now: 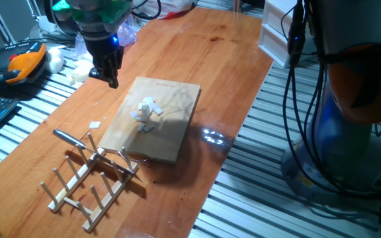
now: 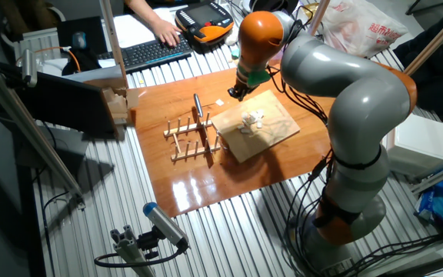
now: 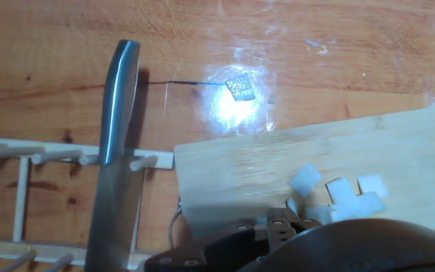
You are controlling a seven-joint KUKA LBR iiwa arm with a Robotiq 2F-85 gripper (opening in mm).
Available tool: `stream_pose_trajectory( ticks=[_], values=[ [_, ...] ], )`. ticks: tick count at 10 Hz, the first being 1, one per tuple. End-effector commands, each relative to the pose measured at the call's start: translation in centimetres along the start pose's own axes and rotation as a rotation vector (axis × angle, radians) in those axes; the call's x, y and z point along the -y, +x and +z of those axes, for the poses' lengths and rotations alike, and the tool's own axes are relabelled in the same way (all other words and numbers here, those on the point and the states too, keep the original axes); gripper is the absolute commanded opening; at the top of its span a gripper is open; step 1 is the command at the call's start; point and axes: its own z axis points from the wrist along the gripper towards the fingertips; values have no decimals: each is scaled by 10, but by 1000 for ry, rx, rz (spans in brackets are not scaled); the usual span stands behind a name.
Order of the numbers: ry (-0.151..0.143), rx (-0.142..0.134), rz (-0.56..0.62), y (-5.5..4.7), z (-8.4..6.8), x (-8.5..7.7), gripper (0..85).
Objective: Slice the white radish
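White radish [image 1: 148,110] bits lie in a heap on your board [image 1: 170,135]. Your gripper [image 1: 108,75] hovers above the board, near its edge; its jaws are shut. A knife [image 3: 117,151] rests on the rack [image 1: 91,180].

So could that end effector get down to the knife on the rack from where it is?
Probably yes: the end effector hangs above the board, near its edge, and the knife lies exposed atop the wooden rack, nothing covering it.

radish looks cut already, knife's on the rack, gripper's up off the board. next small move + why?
Probably lift the gripper clear and stop. The radish lies in several pieces on the board, the knife rests on the rack, and the gripper seems to carry nothing.
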Motion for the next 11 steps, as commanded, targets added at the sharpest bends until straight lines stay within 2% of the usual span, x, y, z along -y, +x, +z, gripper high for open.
stream_pose_trajectory(
  ticks=[1, 4, 7, 9, 11],
  values=[
    [2, -8, 0, 0, 0, -1, 0],
    [8, -22, -10, -3, -6, -9, 0],
    [7, -17, -10, -4, -5, -13, 0],
    [8, -24, -7, -5, -5, -13, 0],
    [2, -40, 1, -4, -5, -15, 0]
  ],
)
